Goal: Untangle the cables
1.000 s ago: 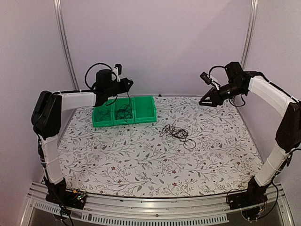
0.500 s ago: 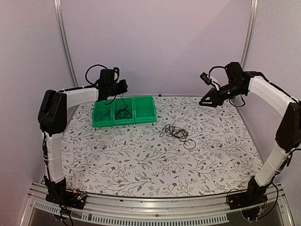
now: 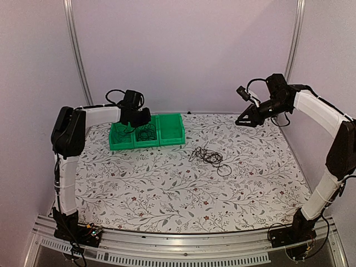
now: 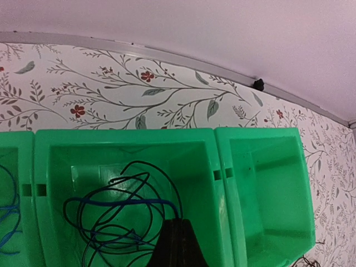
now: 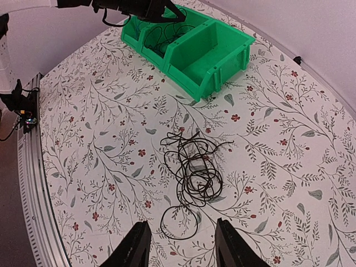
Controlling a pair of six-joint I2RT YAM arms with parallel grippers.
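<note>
A tangle of thin black cables (image 3: 209,157) lies loose on the flowered table, right of centre; it also shows in the right wrist view (image 5: 192,167). A coil of black and blue cable (image 4: 119,214) lies in the middle compartment of the green bins (image 3: 169,139). My left gripper (image 3: 141,119) reaches down into that compartment, its fingers (image 4: 177,239) shut with the blue and black strands running into the tip. My right gripper (image 3: 243,120) hangs open and empty high over the back right, its fingertips (image 5: 136,247) wide apart above the tangle.
The green bins (image 5: 219,58) have three compartments in a row at the back left of the table. A blue cable (image 4: 5,222) lies in the left one. The back wall and a metal rail (image 4: 167,55) run just behind the bins.
My left gripper has come down from above the bins into the middle compartment, lowering the cable with it. The right arm and the table tangle have not moved.
</note>
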